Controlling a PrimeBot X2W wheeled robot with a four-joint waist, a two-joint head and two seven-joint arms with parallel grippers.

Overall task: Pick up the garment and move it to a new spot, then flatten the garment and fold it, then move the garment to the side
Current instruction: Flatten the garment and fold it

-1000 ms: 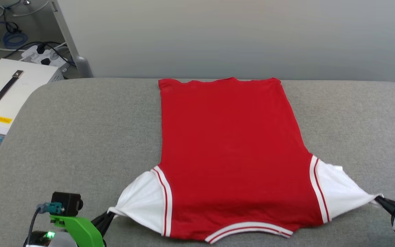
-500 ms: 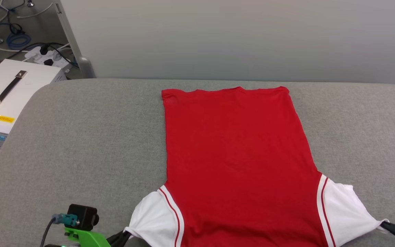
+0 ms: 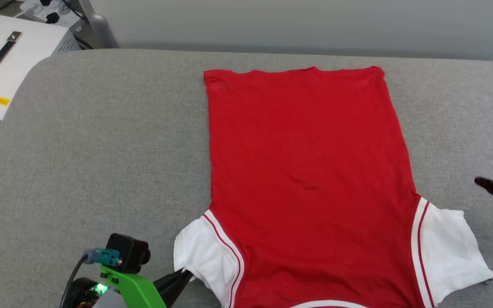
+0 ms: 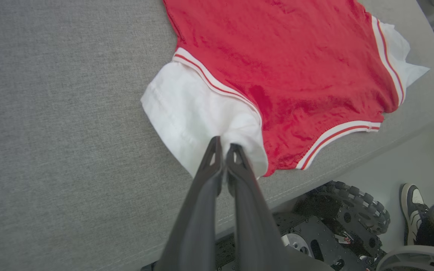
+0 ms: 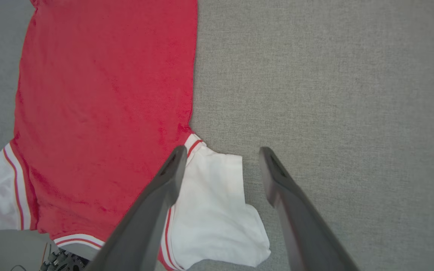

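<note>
A white equipment case (image 3: 11, 47) sits off the far left corner of the grey padded table (image 3: 101, 128). At the near edge, the left gripper (image 4: 222, 145) is clamped tight on the edge of one white sleeve (image 3: 203, 252), apparently to anchor that corner while the cloth is smoothed. The garment (image 3: 310, 171) lies spread across the middle of the table, plain red side up, hem toward the far wall and striped collar (image 4: 337, 140) at the near edge. That suggests the printed front is face-down, ready for folding. The other sleeve (image 3: 452, 248) rests free on the table. Further right, the right gripper (image 5: 220, 154) is empty, its jaws wide apart. It seems to hover above that sleeve's edge, though its height is hard to judge.
</note>
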